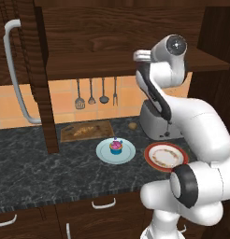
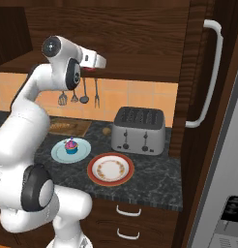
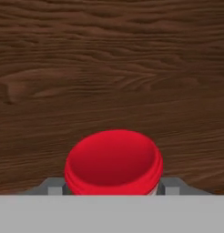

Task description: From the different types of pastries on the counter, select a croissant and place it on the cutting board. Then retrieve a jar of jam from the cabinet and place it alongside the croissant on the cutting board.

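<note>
Seen from the hand, the red jar of jam (image 3: 113,159) sits between the two grey fingertips of my gripper (image 3: 113,187), which press on its sides; the cabinet's wood grain (image 3: 109,68) is behind it. From the right base, the gripper (image 2: 93,64) reaches onto the cabinet shelf (image 1: 98,65), with a bit of red jar (image 2: 90,69) under the hand. The golden-brown croissant (image 1: 84,131) lies on the wooden cutting board (image 1: 104,126) at the back of the dark counter (image 1: 42,163). Board (image 2: 80,127) and croissant (image 2: 60,127) also show beyond my arm.
A pink cupcake (image 1: 116,147) stands on a pale blue plate (image 1: 127,155). A small brown lump (image 1: 132,125) lies by the toaster (image 2: 138,130). A red-rimmed plate (image 2: 110,169) sits near the counter's front. Utensils (image 1: 91,93) hang on the tiled wall. An open cabinet door (image 1: 23,70) stands at left.
</note>
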Controlling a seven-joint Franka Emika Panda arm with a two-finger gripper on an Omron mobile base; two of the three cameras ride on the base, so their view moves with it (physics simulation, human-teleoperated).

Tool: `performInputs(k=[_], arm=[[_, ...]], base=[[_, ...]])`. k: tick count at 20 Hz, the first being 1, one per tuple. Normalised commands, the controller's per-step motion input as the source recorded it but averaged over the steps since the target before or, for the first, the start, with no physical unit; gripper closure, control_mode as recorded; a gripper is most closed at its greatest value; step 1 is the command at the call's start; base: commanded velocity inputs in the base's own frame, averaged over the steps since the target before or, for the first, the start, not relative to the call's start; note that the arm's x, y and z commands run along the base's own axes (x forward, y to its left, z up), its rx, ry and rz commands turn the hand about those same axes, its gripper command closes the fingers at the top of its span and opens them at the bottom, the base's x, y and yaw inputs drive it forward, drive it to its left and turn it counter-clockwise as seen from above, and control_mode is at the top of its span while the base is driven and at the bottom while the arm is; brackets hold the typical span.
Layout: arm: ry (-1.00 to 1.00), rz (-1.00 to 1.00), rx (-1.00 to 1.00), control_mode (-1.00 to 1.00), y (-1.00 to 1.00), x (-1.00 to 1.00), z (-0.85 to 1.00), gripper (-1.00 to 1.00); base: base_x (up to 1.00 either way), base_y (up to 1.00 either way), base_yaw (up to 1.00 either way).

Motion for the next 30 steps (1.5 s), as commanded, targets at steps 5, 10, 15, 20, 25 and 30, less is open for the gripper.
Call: performInputs(k=[5, 10, 15, 20, 25, 30], arm=[[0.17, -0.15, -0.01, -1.0, 0.73, -0.97, -0.37, 1.0], [0.12, -0.12, 0.0, -1.0, 0.57, -0.61, -0.94, 1.0], [0.12, 0.0, 0.01, -1.0, 0.0, 0.23, -0.92, 1.0], [0.0, 0.0, 0.01, -1.0, 0.15, 0.69, -1.0, 1.0], [-0.07, -0.09, 0.06, -1.0, 0.61, 0.36, -0.83, 1.0], [0.0, -0.16, 0.06, -1.0, 0.35, 0.54, -0.6, 1.0]], base=[[0.0, 0.0, 0.0], [0.0, 0.0, 0.0], [0.0, 0.0, 0.0], [0.0, 0.0, 0.0], [0.0, 0.0, 0.0], [0.0, 0.0, 0.0]])
